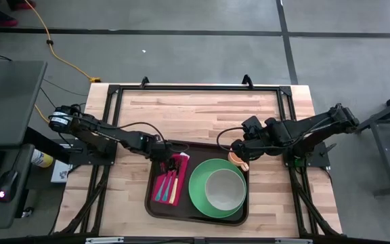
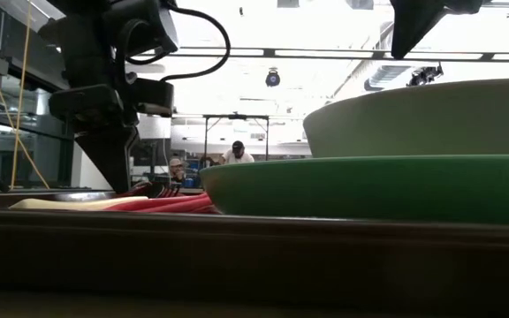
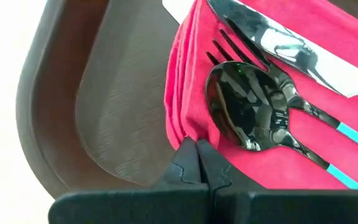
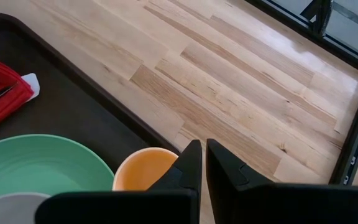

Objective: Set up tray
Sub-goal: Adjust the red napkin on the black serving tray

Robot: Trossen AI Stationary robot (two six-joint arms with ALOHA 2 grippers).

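The dark brown tray (image 1: 181, 211) lies on the wooden table near its front edge. On the tray's left part a folded red napkin (image 3: 353, 25) carries a spoon (image 3: 244, 109), a fork and a knife. A green plate (image 1: 202, 196) with a pale bowl (image 1: 223, 189) fills its right part, and an orange cup (image 4: 143, 168) stands at the far right corner. My left gripper (image 3: 197, 149) is shut and points down at the napkin's far end. My right gripper (image 4: 199, 152) is shut and hangs above the cup, touching nothing. My left gripper comes steeply from above, its shut fingertips (image 3: 185, 155) against the red napkin's folded edge (image 3: 180, 127) at the far left corner, beside the spoon's bowl. Whether a layer is caught between the tips cannot be told. The napkin lies flat on the tray.
Bare tabletop (image 4: 229, 81) stretches behind the tray, bounded by a black frame (image 1: 195, 87) along the far and side edges. In the low view the tray's rim (image 2: 237, 256) and the plate (image 2: 369, 190) fill the foreground; people sit far back in the room.
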